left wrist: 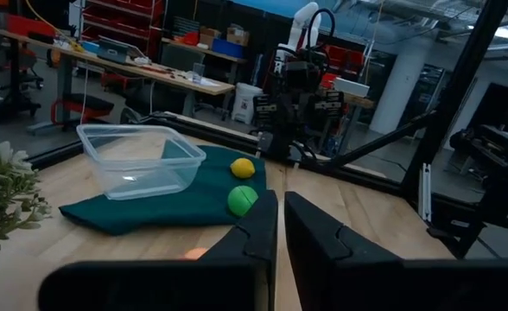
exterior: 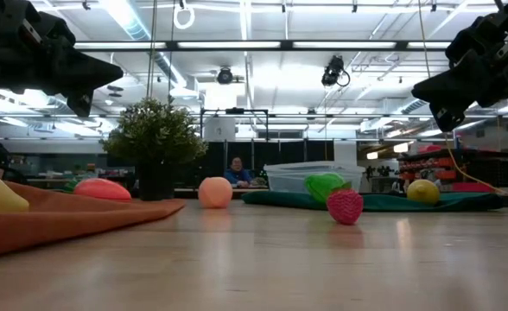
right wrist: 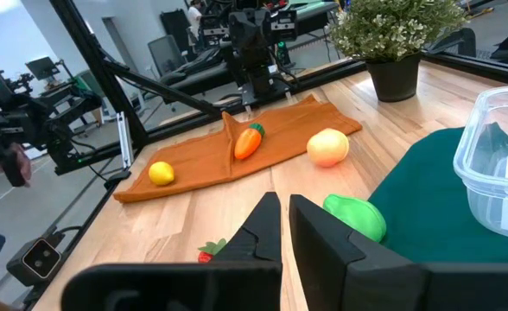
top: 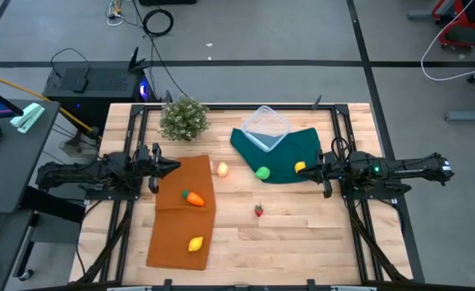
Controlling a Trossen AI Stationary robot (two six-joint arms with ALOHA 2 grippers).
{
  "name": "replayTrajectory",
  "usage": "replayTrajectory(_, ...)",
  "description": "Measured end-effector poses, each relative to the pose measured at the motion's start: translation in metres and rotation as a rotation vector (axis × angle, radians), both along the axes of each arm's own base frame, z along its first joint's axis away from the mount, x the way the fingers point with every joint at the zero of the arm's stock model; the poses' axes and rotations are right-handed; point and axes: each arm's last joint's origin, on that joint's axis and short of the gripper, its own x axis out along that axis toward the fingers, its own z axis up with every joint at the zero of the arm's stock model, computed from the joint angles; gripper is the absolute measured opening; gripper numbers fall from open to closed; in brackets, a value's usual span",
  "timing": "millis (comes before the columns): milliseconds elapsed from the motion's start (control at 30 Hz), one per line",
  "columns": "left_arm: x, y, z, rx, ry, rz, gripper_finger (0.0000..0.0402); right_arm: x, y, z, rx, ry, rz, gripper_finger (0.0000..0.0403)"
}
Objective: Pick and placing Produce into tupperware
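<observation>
the tupperware [top: 266, 127] stands empty near the far edge of the table [top: 302, 234], right of centre, on the far part of a dark green cloth [top: 286, 158]. it is clear, square with rounded corners, and upright. on that cloth's near edge lie a green ball [top: 262, 172] and, toward the right side, a yellow lemon [top: 300, 166]; both are apart from the box. just off the cloth's left side, on bare wood, sits a pale peach ball [top: 222, 169]. a tiny red strawberry [top: 258, 210] lies alone near the middle of the table, nearer the front edge than the balls.

an orange cloth [top: 182, 212] runs along the left half of the table toward the front edge. on it rests an orange carrot [top: 193, 198] with a green top, and closer to the front edge a second yellow lemon [top: 195, 243]. a bushy potted plant [top: 182, 118] stands by the far edge, beyond the orange cloth.

the left gripper [top: 170, 167] hangs above the far left corner of the orange cloth, holding nothing; in its wrist view the fingers [left wrist: 252, 233] stand nearly together with only a thin slit between them. the right gripper [top: 308, 168] hangs over the right side of the green cloth, just beside the lemon there, also holding nothing, its fingers [right wrist: 263, 229] likewise almost closed.
</observation>
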Motion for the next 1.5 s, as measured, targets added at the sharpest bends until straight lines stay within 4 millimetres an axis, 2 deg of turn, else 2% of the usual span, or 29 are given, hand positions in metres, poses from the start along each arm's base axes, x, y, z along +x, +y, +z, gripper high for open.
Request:
replayTrajectory(600,0.0,0.0,0.004,-0.007,-0.039,-0.001,0.0023,0.0,-0.001,0.009,-0.046,-0.097,-0.041,0.0)
replayTrajectory(867,-0.001,0.001,0.007,0.144,-0.048,0.053,0.0028,0.0,-0.003,0.016,-0.068,-0.158,-0.104,0.0)
replayTrajectory(1000,-0.002,0.004,0.011,0.221,-0.058,0.159,0.002,0.0,-0.007,0.016,-0.063,-0.156,-0.236,0.0)
replayTrajectory(1233,-0.006,0.009,0.02,0.277,-0.103,0.367,0.0014,-0.004,-0.015,0.016,0.183,-0.215,-0.55,0.0)
replayTrajectory(1367,-0.011,0.011,0.03,0.234,-0.21,0.468,0.0012,-0.005,-0.016,0.02,0.303,-0.29,-0.591,0.0)
replayTrajectory(1500,-0.019,0.012,0.044,0.187,-0.363,0.517,0.0009,-0.008,-0.018,0.034,0.381,-0.447,-0.595,0.0)
